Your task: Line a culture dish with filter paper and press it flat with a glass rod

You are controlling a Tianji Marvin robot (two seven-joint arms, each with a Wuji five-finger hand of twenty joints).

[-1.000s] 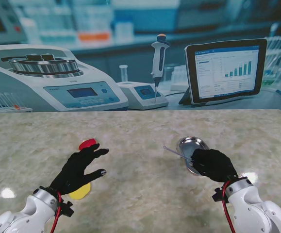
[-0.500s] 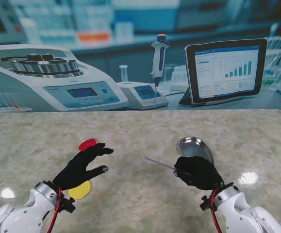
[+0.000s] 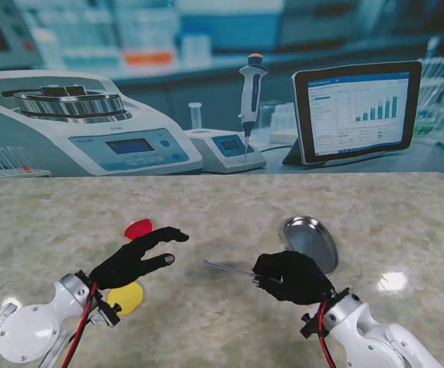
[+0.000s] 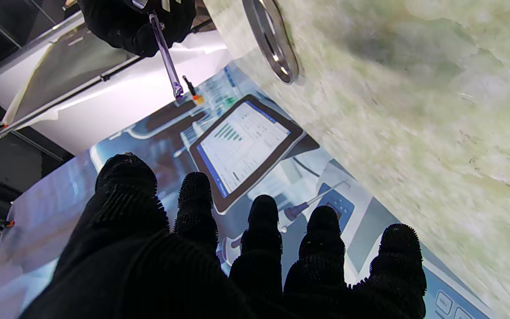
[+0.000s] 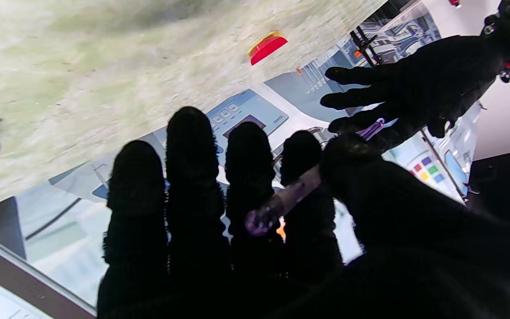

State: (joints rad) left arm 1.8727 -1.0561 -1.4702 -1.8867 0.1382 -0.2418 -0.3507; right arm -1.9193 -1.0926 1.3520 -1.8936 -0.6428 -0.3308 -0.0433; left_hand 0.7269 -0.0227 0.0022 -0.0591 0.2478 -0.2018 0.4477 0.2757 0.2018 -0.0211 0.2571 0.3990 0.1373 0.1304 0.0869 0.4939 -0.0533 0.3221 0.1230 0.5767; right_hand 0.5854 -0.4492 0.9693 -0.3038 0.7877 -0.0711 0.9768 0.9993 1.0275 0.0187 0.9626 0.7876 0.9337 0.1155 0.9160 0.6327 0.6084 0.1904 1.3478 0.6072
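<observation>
Rod (image 3: 229, 267) gripped in my right hand (image 3: 291, 277), tip pointing out toward nine o'clock. Dish (image 3: 311, 241) sits just beyond that hand at one o'clock, probably clear of it. My left hand (image 3: 133, 259) hovers spread, holding nothing.

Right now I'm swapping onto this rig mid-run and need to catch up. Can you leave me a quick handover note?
Right hand: shut on the glass rod, held off the table with its free end pointing toward the left hand.
Left hand: open, fingers spread, holding nothing, above the table.
Metal dish: on the table just beyond the right hand; no paper visible in it.
Yellow disc lies under the left wrist; red disc lies farther from me. Which, if either, is the filter paper I cannot tell.
Done: rod picked up.
Left: line the dish with paper, then press it flat with the rod.
</observation>
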